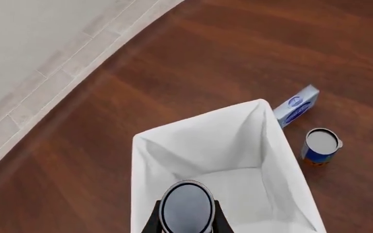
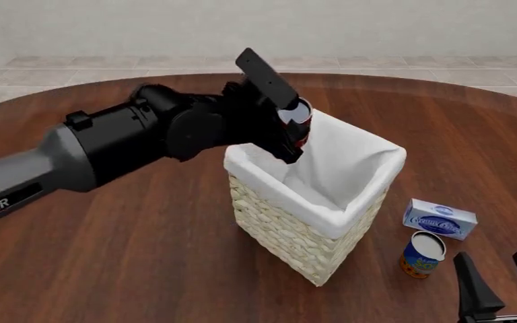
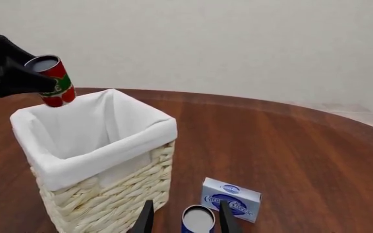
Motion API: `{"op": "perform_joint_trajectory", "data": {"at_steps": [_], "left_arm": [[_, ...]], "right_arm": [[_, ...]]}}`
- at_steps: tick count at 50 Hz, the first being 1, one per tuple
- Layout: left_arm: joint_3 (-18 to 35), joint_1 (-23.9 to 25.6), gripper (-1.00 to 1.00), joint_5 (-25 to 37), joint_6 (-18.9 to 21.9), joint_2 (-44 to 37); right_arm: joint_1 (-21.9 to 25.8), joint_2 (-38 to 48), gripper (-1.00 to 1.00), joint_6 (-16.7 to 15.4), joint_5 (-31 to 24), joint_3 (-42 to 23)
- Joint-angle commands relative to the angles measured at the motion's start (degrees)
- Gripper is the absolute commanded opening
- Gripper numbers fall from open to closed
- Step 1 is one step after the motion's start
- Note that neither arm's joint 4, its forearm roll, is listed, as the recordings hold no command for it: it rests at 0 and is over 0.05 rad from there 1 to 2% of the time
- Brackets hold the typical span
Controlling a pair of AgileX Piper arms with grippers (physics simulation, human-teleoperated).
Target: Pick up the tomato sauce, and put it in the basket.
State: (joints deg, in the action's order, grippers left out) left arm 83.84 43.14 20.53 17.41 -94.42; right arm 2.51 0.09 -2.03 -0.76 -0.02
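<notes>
My left gripper [image 2: 292, 132] is shut on the tomato sauce [image 2: 300, 120], a small can with a red label and a green band. It holds the can tilted above the far-left rim of the basket [image 2: 305, 232], a tall pale-wicker basket with a white lining. In the left wrist view the can's grey top [image 1: 186, 208] sits between the fingers, over the lined basket opening [image 1: 238, 141]. The right wrist view shows the can [image 3: 56, 81] above the basket [image 3: 102, 194]. My right gripper [image 2: 501, 279] is open and empty at the near right.
A pale blue-white box [image 2: 439, 219] lies right of the basket. A blue-labelled can with an orange base [image 2: 422, 254] stands in front of the box, just ahead of my right gripper. Both show in the right wrist view, the box [image 3: 232, 198] and the can [image 3: 198, 219].
</notes>
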Motion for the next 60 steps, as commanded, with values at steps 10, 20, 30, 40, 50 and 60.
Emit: {"op": "perform_joint_trajectory", "data": {"at_steps": [10,20,30,40,50,60], "left_arm": [[7.50,0.69,-1.00,3.50,3.06,-8.84],[8.64,1.19,-1.00,5.58,3.96,-11.20],[8.34,1.55,-1.00,6.10,3.97,-12.69],[8.64,1.32,-1.00,6.10,3.95,-13.69],[9.54,0.64,1.00,5.90,4.04,-14.76],[11.04,-0.56,1.00,6.02,4.75,-15.59]], "right_arm": [[0.31,-0.08,1.00,-0.16,-0.39,0.01],[0.70,-0.08,1.00,-0.52,-0.79,0.01],[0.75,-0.08,1.00,-0.90,-1.01,0.01],[0.75,-0.08,1.00,-1.04,-1.07,0.01],[0.67,-0.08,1.00,-1.10,-1.08,0.01],[0.76,-0.08,1.00,-1.10,-1.08,0.01]]}}
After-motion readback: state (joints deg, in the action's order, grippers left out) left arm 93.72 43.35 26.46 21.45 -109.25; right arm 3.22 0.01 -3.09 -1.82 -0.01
